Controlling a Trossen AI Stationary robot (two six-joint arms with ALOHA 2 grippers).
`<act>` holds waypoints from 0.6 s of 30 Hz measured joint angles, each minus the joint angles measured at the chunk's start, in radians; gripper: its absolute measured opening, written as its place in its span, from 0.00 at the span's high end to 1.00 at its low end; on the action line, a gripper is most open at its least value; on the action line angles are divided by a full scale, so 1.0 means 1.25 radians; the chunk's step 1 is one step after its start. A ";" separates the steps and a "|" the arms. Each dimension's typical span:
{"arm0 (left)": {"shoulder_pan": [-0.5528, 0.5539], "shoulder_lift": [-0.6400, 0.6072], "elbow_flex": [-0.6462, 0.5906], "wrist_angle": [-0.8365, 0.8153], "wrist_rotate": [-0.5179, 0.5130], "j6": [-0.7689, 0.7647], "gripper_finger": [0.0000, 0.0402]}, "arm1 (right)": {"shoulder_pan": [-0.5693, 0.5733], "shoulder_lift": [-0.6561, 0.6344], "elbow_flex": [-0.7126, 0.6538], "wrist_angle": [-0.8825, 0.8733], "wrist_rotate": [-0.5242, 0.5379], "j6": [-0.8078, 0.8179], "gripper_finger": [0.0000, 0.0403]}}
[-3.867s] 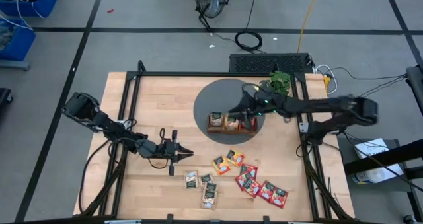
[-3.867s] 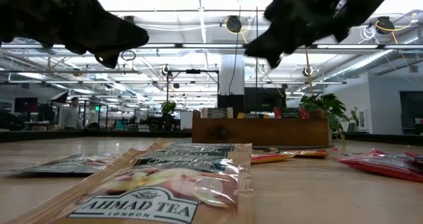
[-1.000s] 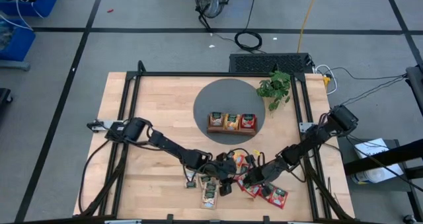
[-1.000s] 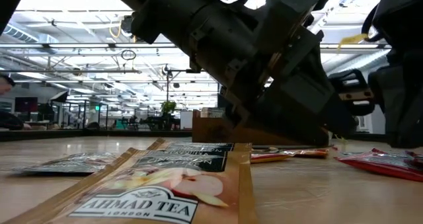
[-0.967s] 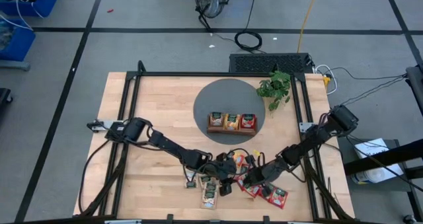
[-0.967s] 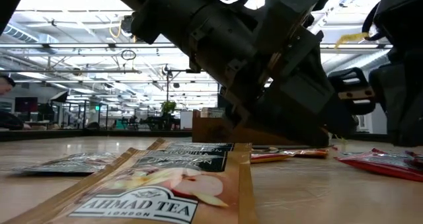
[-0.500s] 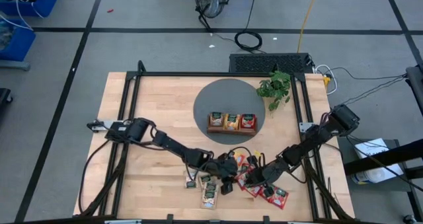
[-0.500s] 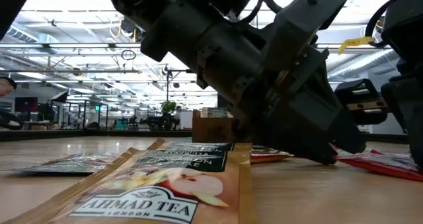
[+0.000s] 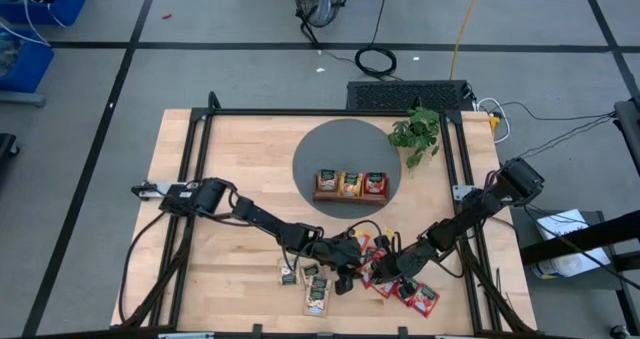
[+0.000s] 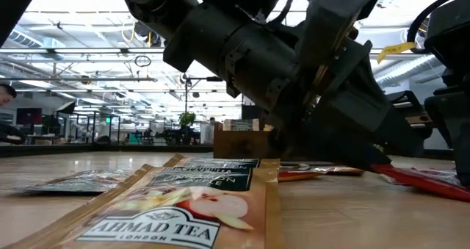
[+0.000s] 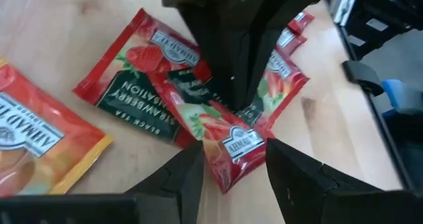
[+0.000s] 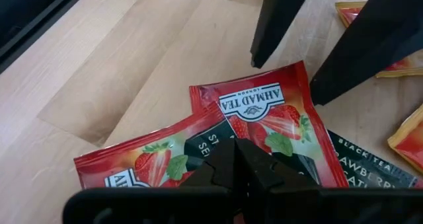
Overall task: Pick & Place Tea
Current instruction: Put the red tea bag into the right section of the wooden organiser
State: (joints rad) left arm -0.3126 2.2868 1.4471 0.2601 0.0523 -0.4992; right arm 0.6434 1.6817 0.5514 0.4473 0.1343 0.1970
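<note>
Table: wooden table (image 9: 240,149), grey round mat (image 9: 330,149) with tray (image 9: 350,186) on it.
Tea: we see the red sachets (image 9: 400,284) just in front of the tray, pale ones (image 9: 305,279) beside them.
Left gripper (image 9: 358,266): fingers apart, straddling a red strawberry sachet (image 11: 231,139).
Right gripper (image 9: 372,272): fingers closed, tip pressing on that sachet, facing the left one.

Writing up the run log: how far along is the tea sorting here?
Done: the tray on the grey mat holds sachets in all three slots. In hand: both claws meet over the red sachets; the right claw is shut with its tip on the top red sachet, and the left claw stands open around that sachet's end, nothing lifted yet. Left: the red pile, the orange sachets and the pale ones on the table.
</note>
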 joint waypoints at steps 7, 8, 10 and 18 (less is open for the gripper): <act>0.000 0.000 0.000 -0.001 0.001 0.003 0.59 | 0.000 0.001 0.000 -0.003 0.018 -0.005 1.00; -0.001 0.000 0.000 -0.001 0.001 0.003 0.59 | 0.000 0.001 0.000 -0.003 0.018 -0.005 1.00; -0.001 0.000 0.000 -0.001 0.007 0.004 0.59 | 0.000 0.001 0.000 -0.003 0.021 -0.006 1.00; -0.002 0.004 0.000 -0.025 -0.008 -0.010 0.59 | 0.000 0.002 -0.001 -0.005 0.063 -0.018 1.00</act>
State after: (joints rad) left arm -0.3145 2.2917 1.4471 0.2283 0.0422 -0.5116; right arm 0.6430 1.6840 0.5503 0.4416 0.2131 0.1749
